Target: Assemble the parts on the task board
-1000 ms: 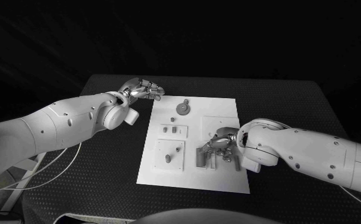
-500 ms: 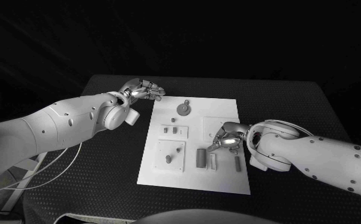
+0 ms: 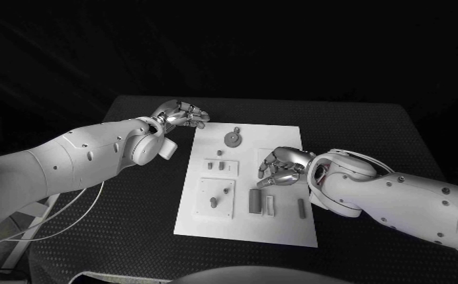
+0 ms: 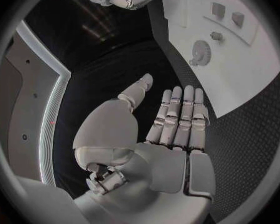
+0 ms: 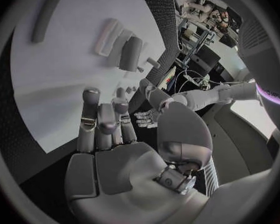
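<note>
Resting on a black table [image 3: 372, 132], white task board [image 3: 286, 135], both robot hands empty, fingers apart.

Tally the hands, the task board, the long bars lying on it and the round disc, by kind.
Hands: 2 (left hand, right hand)
Task board: 1
Long bars: 3
Round disc: 1
Total: 7
</note>
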{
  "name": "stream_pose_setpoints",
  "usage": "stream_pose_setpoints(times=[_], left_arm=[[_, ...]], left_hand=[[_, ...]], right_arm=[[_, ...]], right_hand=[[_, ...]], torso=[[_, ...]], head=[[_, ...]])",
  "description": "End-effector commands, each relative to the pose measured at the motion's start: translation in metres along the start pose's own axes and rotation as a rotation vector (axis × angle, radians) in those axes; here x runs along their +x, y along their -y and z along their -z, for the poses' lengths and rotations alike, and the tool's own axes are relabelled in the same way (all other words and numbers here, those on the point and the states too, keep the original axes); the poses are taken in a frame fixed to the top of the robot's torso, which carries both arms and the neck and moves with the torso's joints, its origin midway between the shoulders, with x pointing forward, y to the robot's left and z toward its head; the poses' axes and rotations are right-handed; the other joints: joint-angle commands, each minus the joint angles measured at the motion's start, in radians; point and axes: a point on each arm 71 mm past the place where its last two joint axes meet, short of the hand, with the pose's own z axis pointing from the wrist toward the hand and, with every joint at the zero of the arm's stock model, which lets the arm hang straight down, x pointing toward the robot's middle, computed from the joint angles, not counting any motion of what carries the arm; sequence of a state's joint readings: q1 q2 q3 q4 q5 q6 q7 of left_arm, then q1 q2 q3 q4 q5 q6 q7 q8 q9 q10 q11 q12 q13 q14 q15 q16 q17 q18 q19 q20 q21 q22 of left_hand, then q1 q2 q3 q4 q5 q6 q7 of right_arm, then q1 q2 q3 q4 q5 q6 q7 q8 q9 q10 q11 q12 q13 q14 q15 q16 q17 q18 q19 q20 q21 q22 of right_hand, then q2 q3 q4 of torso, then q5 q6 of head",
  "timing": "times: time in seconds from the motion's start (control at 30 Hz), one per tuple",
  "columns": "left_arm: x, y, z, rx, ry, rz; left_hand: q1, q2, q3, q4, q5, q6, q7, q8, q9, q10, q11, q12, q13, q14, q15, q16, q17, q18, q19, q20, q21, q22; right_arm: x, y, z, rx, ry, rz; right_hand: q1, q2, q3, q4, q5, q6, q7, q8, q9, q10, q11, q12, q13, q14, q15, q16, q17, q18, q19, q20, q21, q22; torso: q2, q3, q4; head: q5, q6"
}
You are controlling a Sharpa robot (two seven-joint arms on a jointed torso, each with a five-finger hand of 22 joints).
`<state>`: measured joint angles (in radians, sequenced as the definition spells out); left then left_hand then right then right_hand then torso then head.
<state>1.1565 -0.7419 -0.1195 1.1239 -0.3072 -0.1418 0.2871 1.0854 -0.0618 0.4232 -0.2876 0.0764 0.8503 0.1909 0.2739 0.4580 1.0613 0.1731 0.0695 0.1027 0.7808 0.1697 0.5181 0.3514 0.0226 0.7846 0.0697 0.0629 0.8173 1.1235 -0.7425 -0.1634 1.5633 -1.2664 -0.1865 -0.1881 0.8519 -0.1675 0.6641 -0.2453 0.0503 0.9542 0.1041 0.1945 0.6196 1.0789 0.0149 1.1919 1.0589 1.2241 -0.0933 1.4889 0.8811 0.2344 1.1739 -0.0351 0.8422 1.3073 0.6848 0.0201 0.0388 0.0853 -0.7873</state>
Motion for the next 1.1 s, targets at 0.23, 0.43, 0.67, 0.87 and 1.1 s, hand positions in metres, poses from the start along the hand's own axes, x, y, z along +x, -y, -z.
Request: stream_pose_setpoints(times=[0.23,0.43,0.67,0.87,1.1], left_arm=[[0.002,0.001,0.000,0.005,-0.014,0.010],[0.002,0.001,0.000,0.005,-0.015,0.010],[0.002,0.001,0.000,0.003,-0.017,0.010],[0.002,0.001,0.000,0.003,-0.018,0.011],[0.001,0.001,0.000,0.002,-0.018,0.011]], left_hand=[[-0.009,0.003,-0.006,0.002,-0.002,-0.007,-0.001,0.003,-0.002,-0.007,0.001,0.000,-0.002,-0.002,0.004,-0.007,0.002,0.011,-0.002,0.003,0.007,-0.001],[-0.013,0.006,-0.006,0.003,-0.003,-0.008,0.000,0.003,-0.002,-0.007,0.001,0.000,-0.002,-0.002,0.004,-0.008,0.004,0.011,-0.002,0.003,0.007,-0.002],[-0.016,0.009,-0.005,0.004,-0.003,-0.008,0.000,0.003,-0.002,-0.008,0.002,0.000,-0.002,-0.002,0.004,-0.009,0.005,0.011,-0.003,0.003,0.007,-0.002],[-0.022,0.011,-0.006,0.006,-0.004,-0.009,0.000,0.003,-0.003,-0.008,0.002,0.000,-0.003,-0.002,0.004,-0.011,0.007,0.011,-0.003,0.004,0.007,-0.002],[-0.037,0.018,-0.005,0.011,-0.003,-0.012,0.001,0.002,-0.004,-0.009,0.002,0.000,-0.004,-0.002,0.004,-0.013,0.011,0.011,-0.004,0.004,0.007,-0.003]], right_arm=[[0.009,-0.003,-0.004,-0.034,-0.051,0.036],[0.013,-0.004,-0.005,-0.034,-0.082,0.039],[0.018,-0.007,-0.006,-0.051,-0.110,0.036],[0.020,-0.006,-0.007,-0.046,-0.131,0.039],[0.022,-0.003,-0.008,-0.034,-0.151,0.045]], right_hand=[[0.014,0.014,-0.011,-0.006,0.002,-0.038,0.034,-0.009,-0.006,-0.006,0.010,0.004,-0.001,-0.005,0.011,-0.002,-0.001,0.027,-0.006,0.007,-0.001,0.018],[0.013,0.033,-0.018,-0.001,0.002,-0.034,0.034,-0.008,-0.009,-0.009,0.011,0.005,-0.003,-0.007,0.012,-0.002,0.000,0.027,-0.009,0.010,-0.002,0.018],[0.008,0.064,-0.026,0.009,0.002,-0.020,0.030,-0.002,-0.011,-0.011,0.007,0.007,-0.005,-0.010,0.009,-0.001,0.000,0.027,-0.012,0.012,-0.002,0.019],[0.006,0.120,-0.030,0.011,0.002,-0.004,0.024,0.005,-0.014,-0.013,0.001,0.009,-0.007,-0.011,0.003,0.001,0.000,0.027,-0.016,0.013,-0.001,0.020],[-0.019,0.168,-0.041,0.025,0.002,-0.003,0.023,0.004,-0.020,-0.014,0.000,0.011,-0.010,-0.014,0.002,0.002,0.000,0.027,-0.021,0.016,0.001,0.020]], torso=[[0.000,-0.0014,0.0018],[0.001,-0.0013,0.0017],[0.000,-0.0015,0.0010],[0.000,-0.0011,0.0010],[0.000,-0.0012,0.0014]], head=[[0.000,-0.001],[0.002,-0.003],[0.004,-0.005],[0.005,-0.006],[0.006,-0.008]])
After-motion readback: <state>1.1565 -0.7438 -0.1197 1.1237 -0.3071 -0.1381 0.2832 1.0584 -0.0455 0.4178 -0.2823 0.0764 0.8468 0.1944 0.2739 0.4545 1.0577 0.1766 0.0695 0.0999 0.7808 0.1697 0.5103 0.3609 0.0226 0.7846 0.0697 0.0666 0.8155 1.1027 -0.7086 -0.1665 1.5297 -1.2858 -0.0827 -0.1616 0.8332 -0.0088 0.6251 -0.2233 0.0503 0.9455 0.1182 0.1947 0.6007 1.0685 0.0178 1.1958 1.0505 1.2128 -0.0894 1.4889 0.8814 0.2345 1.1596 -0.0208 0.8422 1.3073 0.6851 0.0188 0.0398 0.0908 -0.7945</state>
